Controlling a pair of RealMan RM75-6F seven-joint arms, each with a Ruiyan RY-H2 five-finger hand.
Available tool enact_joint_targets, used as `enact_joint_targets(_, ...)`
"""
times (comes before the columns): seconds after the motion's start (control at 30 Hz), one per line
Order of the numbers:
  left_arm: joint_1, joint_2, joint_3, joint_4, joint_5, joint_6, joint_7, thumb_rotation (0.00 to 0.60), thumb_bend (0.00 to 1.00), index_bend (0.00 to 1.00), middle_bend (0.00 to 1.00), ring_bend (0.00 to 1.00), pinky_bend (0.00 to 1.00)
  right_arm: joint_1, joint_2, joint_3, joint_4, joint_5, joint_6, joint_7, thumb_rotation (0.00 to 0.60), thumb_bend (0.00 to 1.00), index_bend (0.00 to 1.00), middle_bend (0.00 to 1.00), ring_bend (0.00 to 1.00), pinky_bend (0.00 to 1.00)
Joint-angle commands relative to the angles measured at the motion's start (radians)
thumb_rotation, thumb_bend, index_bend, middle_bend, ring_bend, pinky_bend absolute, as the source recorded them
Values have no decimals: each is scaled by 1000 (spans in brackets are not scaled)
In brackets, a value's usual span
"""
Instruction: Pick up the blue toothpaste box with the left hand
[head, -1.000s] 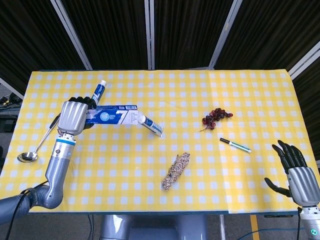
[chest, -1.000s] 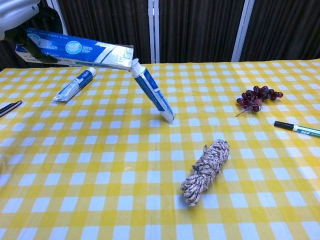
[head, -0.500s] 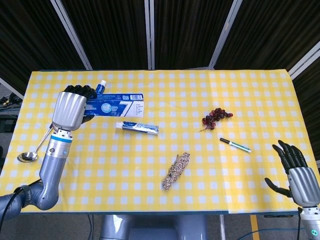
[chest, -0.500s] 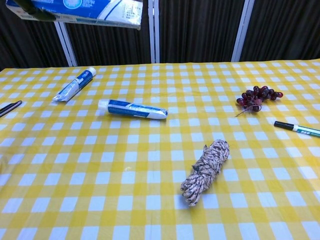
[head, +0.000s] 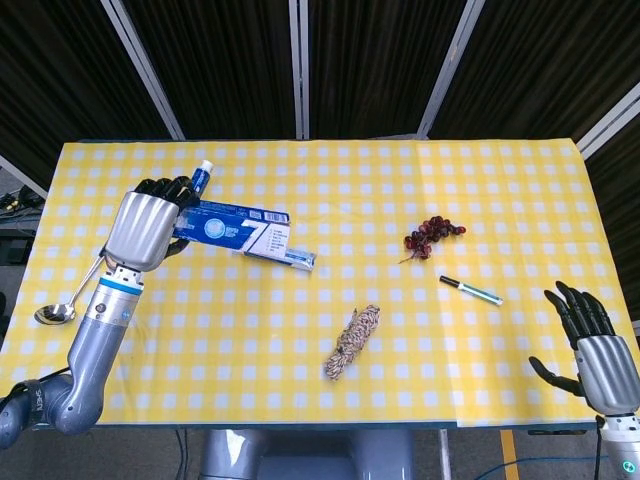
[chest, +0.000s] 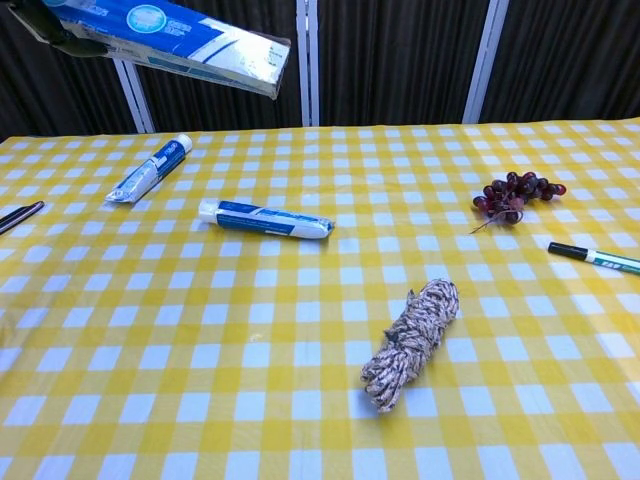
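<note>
Since half a second ago the blue toothpaste box (head: 232, 229) has tipped: it was nearly level, and now its free end dips toward the lower right while the left hand (head: 143, 229) keeps it aloft in the upper left of the head view. At the far left edge a spoon (head: 62, 303) lies on the yellow checked tablecloth (head: 400, 380). The left hand is clamped around the box's left end, fingers curled over its top edge, so the box's long axis runs out to the right of the hand, well above the table, as the chest view shows at its upper left (chest: 170, 38). A small toothpaste tube (chest: 148, 169) lies behind the box, and a larger toothpaste tube (chest: 265, 219) lies flat just beneath its drooping end, not touching it. Right of centre come a bundle of rope (head: 351, 342), a bunch of grapes (head: 432, 236) and a marker pen (head: 470, 290). At the lower right the right hand (head: 588, 350) hovers off the table edge, fingers spread and holding nothing. The pick-up looks essentially done; with only one end gripped, the sagging box may slip.
</note>
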Motion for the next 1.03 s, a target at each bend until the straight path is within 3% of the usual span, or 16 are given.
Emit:
enact_joint_targets(0.03, 10, -2, 27, -27, -32, -35, -29, 600, 170, 196, 55, 116, 160, 1, 0, 0, 0, 1, -4, -1, 600, 117, 54, 0, 0, 0)
enact_joint_targets(0.1, 14, 0, 45, -36, -54, -57, -35, 600, 103, 86, 1, 24, 72, 2, -1, 0, 1, 1, -5, -4, 600, 117, 54, 0, 0, 0)
enact_joint_targets(0.2, 20, 2, 77, -44, -83, -83, -24, 600, 63, 16, 0, 0, 2, 2, -2, 0, 2, 2, -7, -7, 600, 117, 54, 0, 0, 0)
enact_joint_targets(0.47, 94, -27, 148, -30, -2, -23, -119, 600, 62, 7, 0, 0, 0, 4, -6, 4, 5, 14, -14, -15, 600, 117, 54, 0, 0, 0)
enact_joint_targets(0.83, 319, -95, 319, 107, 268, 272, -258, 600, 63, 0, 0, 0, 0, 10, -25, 1, 8, 4, -21, -59, 600, 117, 51, 0, 0, 0)
enact_joint_targets(1.03, 440, -127, 395, 173, 344, 398, -277, 600, 59, 0, 0, 0, 0, 8, -37, -4, 9, -5, -20, -88, 600, 117, 47, 0, 0, 0)
